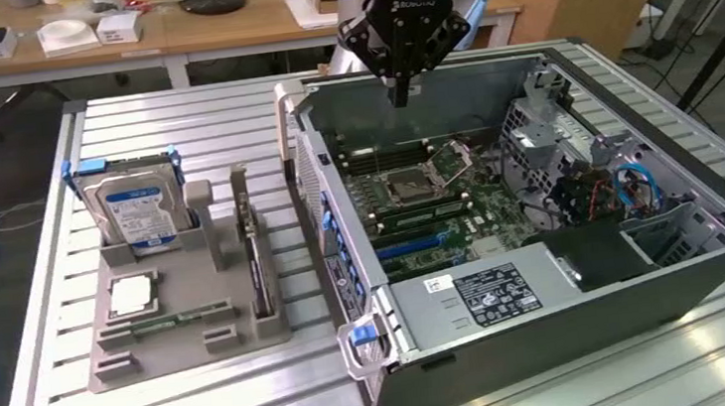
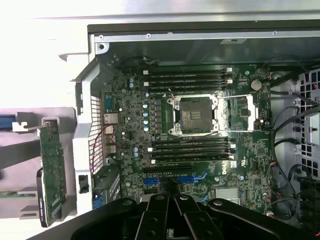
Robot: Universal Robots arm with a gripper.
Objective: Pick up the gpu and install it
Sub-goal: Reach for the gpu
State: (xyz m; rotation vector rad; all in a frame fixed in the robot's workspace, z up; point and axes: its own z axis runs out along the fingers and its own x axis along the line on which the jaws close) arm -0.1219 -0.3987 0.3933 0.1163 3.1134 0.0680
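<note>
The gpu (image 1: 256, 263) stands on edge, thin and dark, in a slot of the grey holder (image 1: 151, 353) on the exterior view's left of the computer case. In the wrist view the gpu (image 2: 51, 172) shows a green board face beside the case's rear wall. My gripper (image 1: 398, 93) hangs over the far end of the open case (image 1: 337, 215), well apart from the gpu, fingers shut with nothing between them. From the wrist, the gripper (image 2: 170, 194) points down at the motherboard (image 2: 200, 125), above its blue slots (image 2: 175, 179).
A blue-labelled hard drive (image 1: 137, 213) stands upright in the holder, with a processor (image 1: 132, 293) and a memory stick (image 1: 168, 323) lying flat there. The case holds a power supply (image 1: 491, 295), drive cage and cables (image 1: 634, 187). A desk (image 1: 226, 32) stands behind the slatted table.
</note>
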